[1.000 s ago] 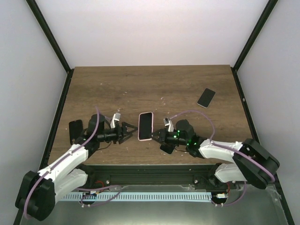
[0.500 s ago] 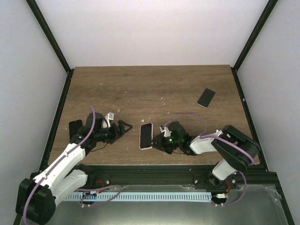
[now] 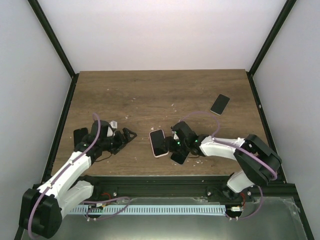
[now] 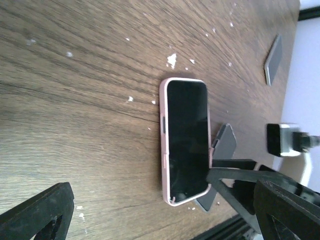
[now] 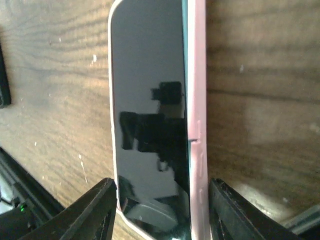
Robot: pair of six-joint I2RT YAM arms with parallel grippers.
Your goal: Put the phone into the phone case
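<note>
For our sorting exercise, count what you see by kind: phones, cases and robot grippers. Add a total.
Phones: 4, the cased phone and three bare phones
Cases: 1, the pink case
Grippers: 2, the left gripper and the right gripper
Total: 7

The top external view looks down from above and behind the arm bases (image 3: 37, 212), taking in the whole tabletop (image 3: 160, 90). The left wrist view sits low, facing past the left fingers (image 4: 35, 212) across the wood to the phone (image 4: 186, 137) at middle range. The right wrist view is pressed close on that same phone between the right fingers (image 5: 92, 210), and all three views share it.
</note>
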